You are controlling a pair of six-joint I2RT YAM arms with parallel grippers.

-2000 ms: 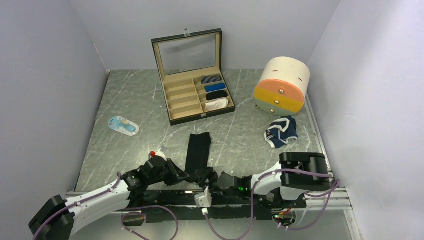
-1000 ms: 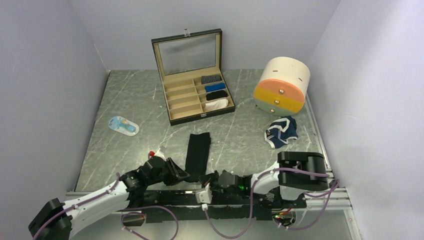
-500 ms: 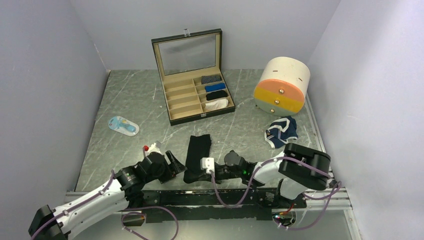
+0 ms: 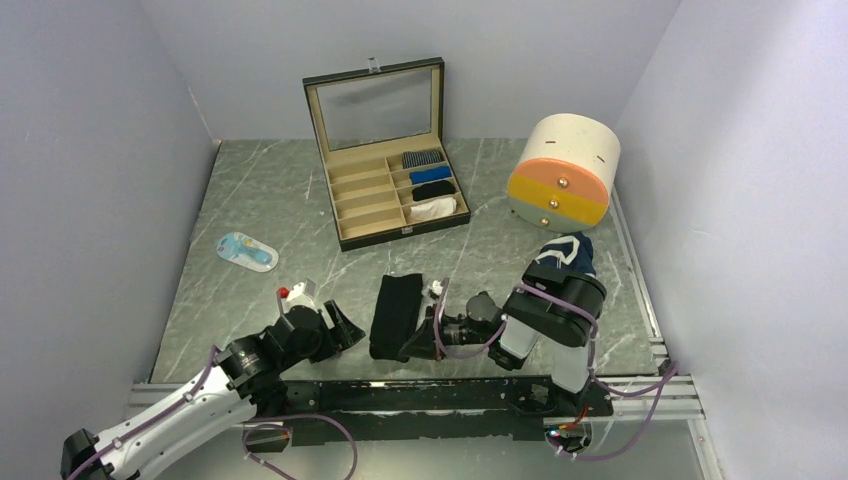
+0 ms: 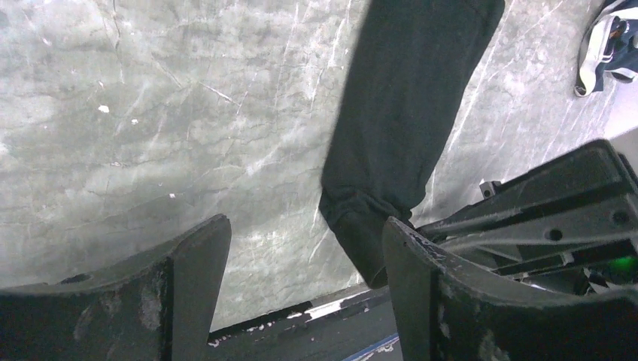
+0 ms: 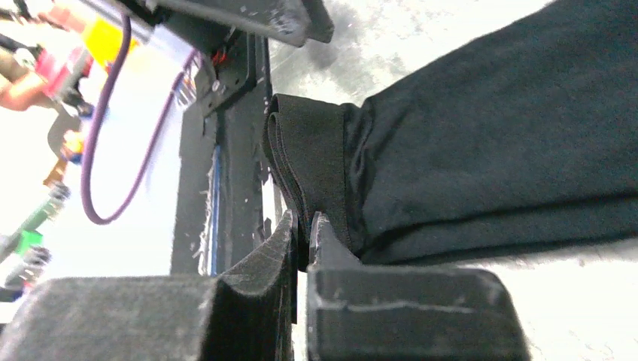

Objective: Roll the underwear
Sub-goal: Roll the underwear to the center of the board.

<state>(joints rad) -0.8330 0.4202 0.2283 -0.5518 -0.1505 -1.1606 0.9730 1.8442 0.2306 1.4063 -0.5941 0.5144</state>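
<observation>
Now, right gripper tight on black underwear; left gripper wide.

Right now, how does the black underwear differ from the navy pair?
The black underwear is plain; the navy pair has white trim. The black underwear lies as a long flat strip; the navy pair is crumpled. The right gripper pinches the black underwear's near end; nothing grips the navy pair. Both rest on the table.

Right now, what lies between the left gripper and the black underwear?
Only bare table separates the left gripper from the black underwear; the top view shows that narrow gap, and the left wrist view shows bare surface between the open fingers.
</observation>
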